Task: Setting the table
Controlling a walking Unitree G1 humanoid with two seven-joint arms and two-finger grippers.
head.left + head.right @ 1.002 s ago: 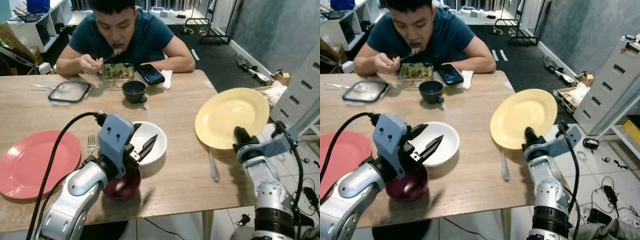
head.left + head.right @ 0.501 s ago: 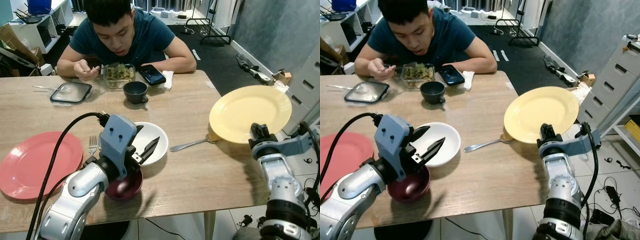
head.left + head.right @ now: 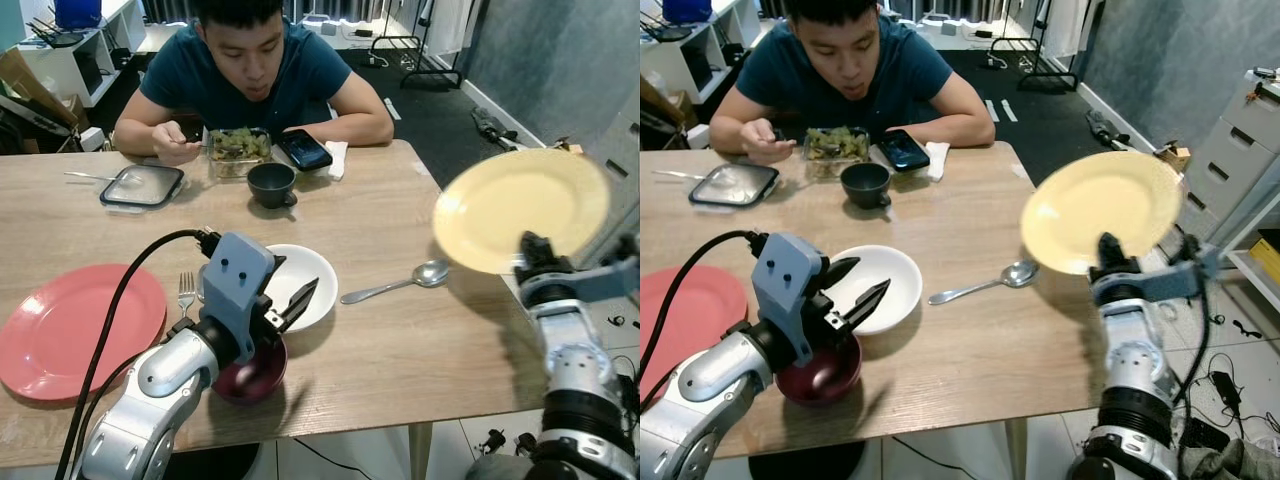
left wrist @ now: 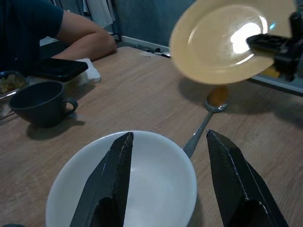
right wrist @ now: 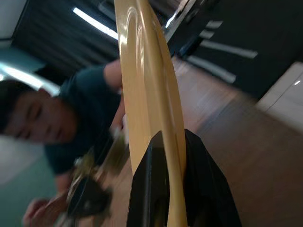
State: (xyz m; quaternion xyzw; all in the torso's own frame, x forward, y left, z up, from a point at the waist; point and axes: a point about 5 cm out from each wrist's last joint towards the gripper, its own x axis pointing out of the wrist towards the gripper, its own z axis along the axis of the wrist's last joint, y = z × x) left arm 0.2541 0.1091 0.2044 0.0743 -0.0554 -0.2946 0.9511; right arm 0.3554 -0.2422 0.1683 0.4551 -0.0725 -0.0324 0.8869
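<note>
My right gripper (image 3: 536, 248) is shut on the rim of a yellow plate (image 3: 522, 208), held tilted in the air past the table's right edge; the right wrist view has the yellow plate (image 5: 147, 94) edge-on between the fingers. My left gripper (image 3: 290, 297) stands open over a white bowl (image 3: 296, 283). A dark red bowl (image 3: 250, 372) sits just below the left wrist. A spoon (image 3: 395, 284) lies on the wood. A pink plate (image 3: 75, 328) and a fork (image 3: 185, 292) lie at the left.
A person sits at the far side of the wooden table (image 3: 400, 350), eating from a glass container (image 3: 236, 148). Near them are a dark cup (image 3: 270, 184), a phone (image 3: 302, 149), a napkin (image 3: 334, 156) and a container lid (image 3: 140, 186). Grey drawers (image 3: 1230, 150) stand at the right.
My right gripper has raised the yellow plate off the table and carried it right, tilting it up. The spoon it covered now lies bare. The left arm has held still.
</note>
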